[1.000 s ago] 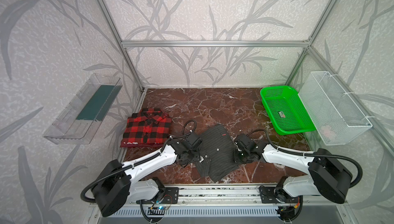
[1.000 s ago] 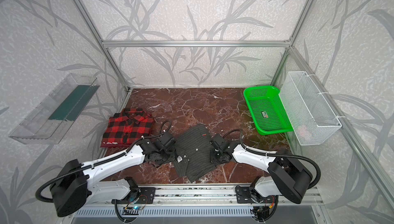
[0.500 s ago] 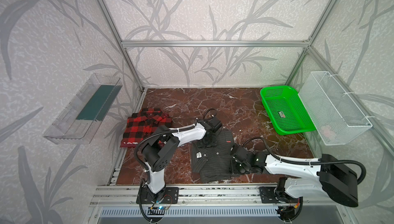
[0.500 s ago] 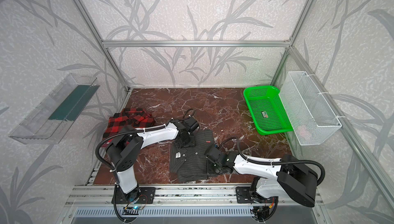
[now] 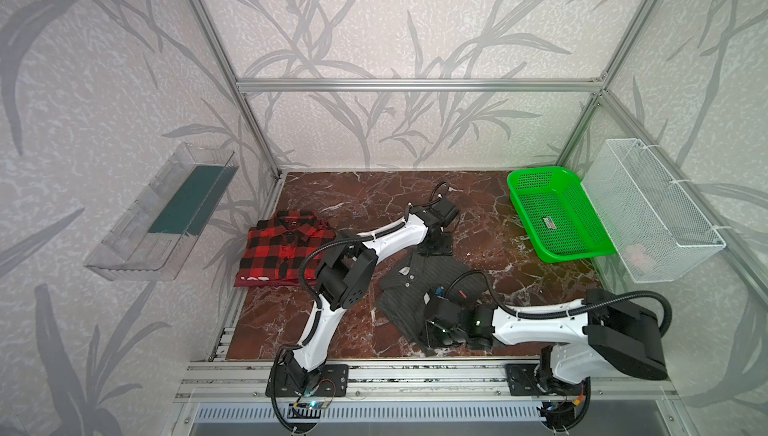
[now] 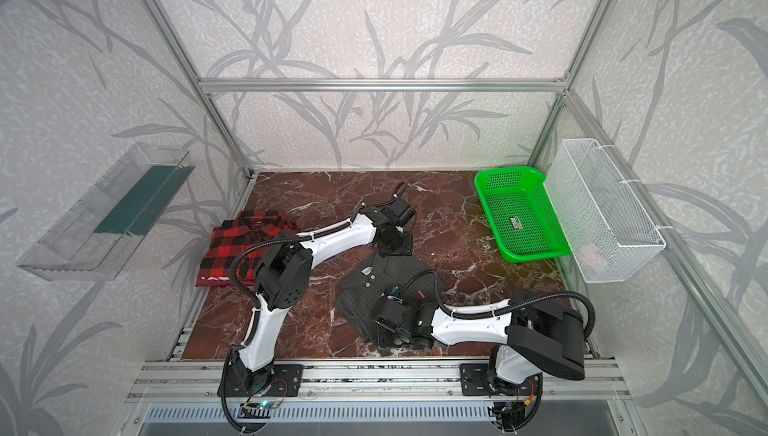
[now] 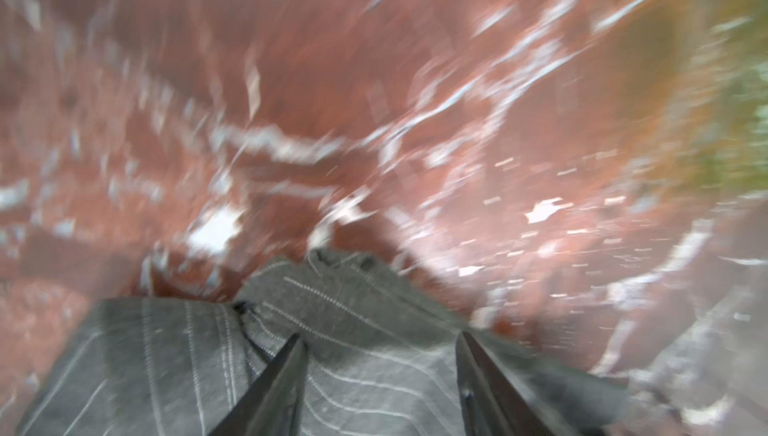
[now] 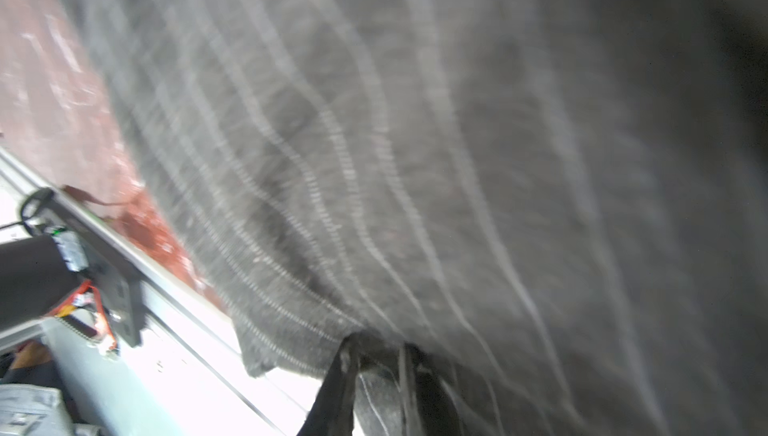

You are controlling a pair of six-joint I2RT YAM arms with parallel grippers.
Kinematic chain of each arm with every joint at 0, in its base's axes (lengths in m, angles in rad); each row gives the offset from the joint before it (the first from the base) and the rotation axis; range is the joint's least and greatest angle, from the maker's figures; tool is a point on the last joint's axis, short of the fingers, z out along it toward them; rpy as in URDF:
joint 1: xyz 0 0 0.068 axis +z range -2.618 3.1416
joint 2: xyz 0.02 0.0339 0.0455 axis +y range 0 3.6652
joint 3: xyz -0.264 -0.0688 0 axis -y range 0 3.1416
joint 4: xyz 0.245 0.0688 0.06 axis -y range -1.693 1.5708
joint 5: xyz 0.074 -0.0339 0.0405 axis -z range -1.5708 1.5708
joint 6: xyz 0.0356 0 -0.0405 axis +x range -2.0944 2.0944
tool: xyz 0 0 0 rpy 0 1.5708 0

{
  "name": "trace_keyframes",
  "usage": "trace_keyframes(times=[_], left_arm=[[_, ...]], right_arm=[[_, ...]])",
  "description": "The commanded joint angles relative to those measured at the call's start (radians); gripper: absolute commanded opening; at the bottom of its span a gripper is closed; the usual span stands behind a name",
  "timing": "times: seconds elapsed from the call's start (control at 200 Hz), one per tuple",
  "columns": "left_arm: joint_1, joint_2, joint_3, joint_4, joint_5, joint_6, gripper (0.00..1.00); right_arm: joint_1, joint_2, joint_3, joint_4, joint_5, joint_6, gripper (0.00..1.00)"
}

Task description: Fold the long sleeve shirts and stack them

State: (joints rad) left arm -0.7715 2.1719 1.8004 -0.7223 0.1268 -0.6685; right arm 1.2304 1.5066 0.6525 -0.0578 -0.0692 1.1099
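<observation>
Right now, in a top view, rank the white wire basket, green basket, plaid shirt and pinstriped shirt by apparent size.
1. white wire basket
2. green basket
3. plaid shirt and pinstriped shirt: look alike, each partly hidden, so unranked.

We find bare desk (image 5: 365,193) across the whole back, and a strip between the pinstriped shirt (image 5: 411,284) and the green basket (image 5: 536,172), both wide enough to pass through. The plaid shirt (image 5: 282,247) fills the left edge. The left arm (image 5: 390,238) slants over the middle and bars the way between the two shirts. The right arm (image 5: 536,322) lies low along the front. The green basket and the wire basket (image 5: 648,205) on the wall close off the right side.
</observation>
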Motion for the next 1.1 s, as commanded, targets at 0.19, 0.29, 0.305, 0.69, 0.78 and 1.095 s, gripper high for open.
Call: trace_keyframes(times=[0.19,0.29,0.305,0.69,0.78,1.095], left_arm=[[0.103,-0.344,-0.131,-0.124,-0.106,-0.003,0.63],[0.14,-0.497,-0.313,-0.129,-0.103,-0.075,0.64],[0.143,-0.522,-0.345,-0.127,-0.103,-0.083,0.64],[0.097,-1.084,-1.029,0.022,-0.067,-0.332,0.41],[0.058,-1.185,-1.158,0.068,-0.055,-0.398,0.4],[-0.013,-1.301,-1.383,0.172,-0.034,-0.518,0.26]], right_arm=[[0.014,-0.025,0.13,-0.038,0.0,-0.129,0.38],[0.013,-0.126,0.145,-0.147,0.079,-0.207,0.46],[0.012,-0.14,0.146,-0.16,0.096,-0.219,0.47],[-0.053,-0.02,0.311,-0.302,-0.012,-0.415,0.55],[-0.048,0.049,0.352,-0.336,-0.006,-0.434,0.55],[-0.037,0.189,0.405,-0.323,0.007,-0.44,0.52]])
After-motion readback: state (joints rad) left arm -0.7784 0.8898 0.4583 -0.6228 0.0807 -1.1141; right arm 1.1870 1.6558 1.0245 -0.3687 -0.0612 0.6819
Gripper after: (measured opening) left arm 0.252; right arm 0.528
